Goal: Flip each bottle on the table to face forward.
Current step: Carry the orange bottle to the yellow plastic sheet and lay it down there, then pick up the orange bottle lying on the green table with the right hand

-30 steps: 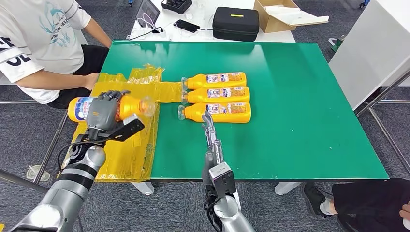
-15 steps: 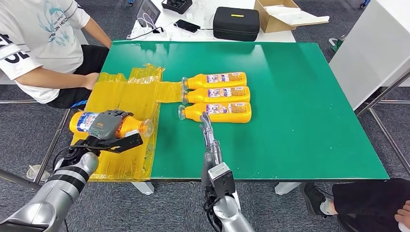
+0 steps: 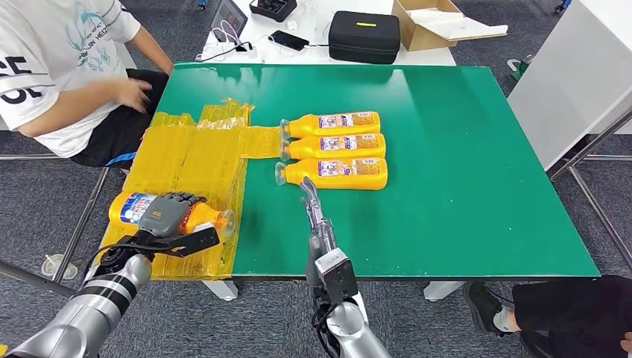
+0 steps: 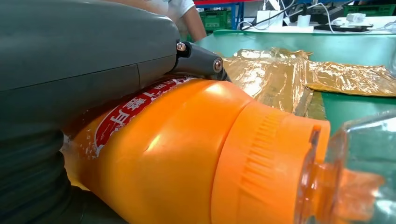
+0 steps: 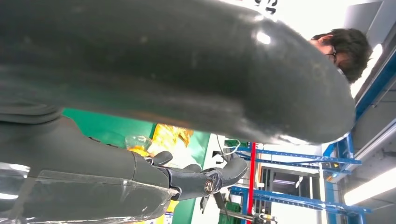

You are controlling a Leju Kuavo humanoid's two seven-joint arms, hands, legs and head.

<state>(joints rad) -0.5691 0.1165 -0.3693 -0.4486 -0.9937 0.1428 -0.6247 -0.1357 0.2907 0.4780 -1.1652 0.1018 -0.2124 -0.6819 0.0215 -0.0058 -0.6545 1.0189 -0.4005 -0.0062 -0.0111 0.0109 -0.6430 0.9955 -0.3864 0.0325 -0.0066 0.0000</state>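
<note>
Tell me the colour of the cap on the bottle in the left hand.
Clear, see-through plastic over an orange neck; the cap shows best in the left wrist view.

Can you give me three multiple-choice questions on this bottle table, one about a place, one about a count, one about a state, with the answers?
1. Where is the bottle in the left hand?
A. Over the yellow plastic sheet at the table's near left corner
B. Inside the cardboard box
C. On the black case

2. How many orange bottles lie side by side mid-table?
A. One
B. Three
C. Five

3. What is the right hand doing?
A. Gripping a bottle
B. Holding a phone
C. Holding nothing, fingers out straight

Answers: 1 A, the held orange bottle hangs above the sheet. 2 B, the three orange bottles form one row. 3 C, its fingertips point at the nearest bottle's cap.
</note>
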